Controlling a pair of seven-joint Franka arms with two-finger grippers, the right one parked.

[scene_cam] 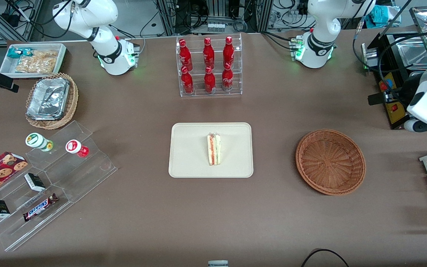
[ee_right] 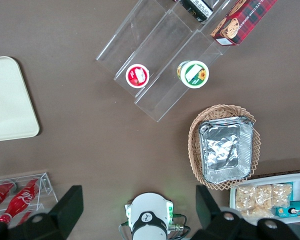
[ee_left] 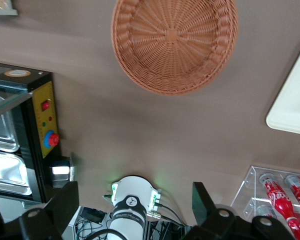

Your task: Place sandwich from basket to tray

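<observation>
Sandwich [scene_cam: 214,149] lies on tray [scene_cam: 184,155], near its middle; basket [scene_cam: 330,161] empty. Placement looks done.

End effector [ee_left: 135,202] high above desk near basket, fingers spread wide, holding nothing.

Risk: little left; low sweep across tray could knock sandwich.

Long axis runs toward front camera, filling edge facing up.

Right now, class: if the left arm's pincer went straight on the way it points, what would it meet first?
The open pincer points down at the bare brown table beside the empty wicker basket. It would probably meet the tabletop first, though depth is unclear. The sandwich already lies on the tray.
</observation>
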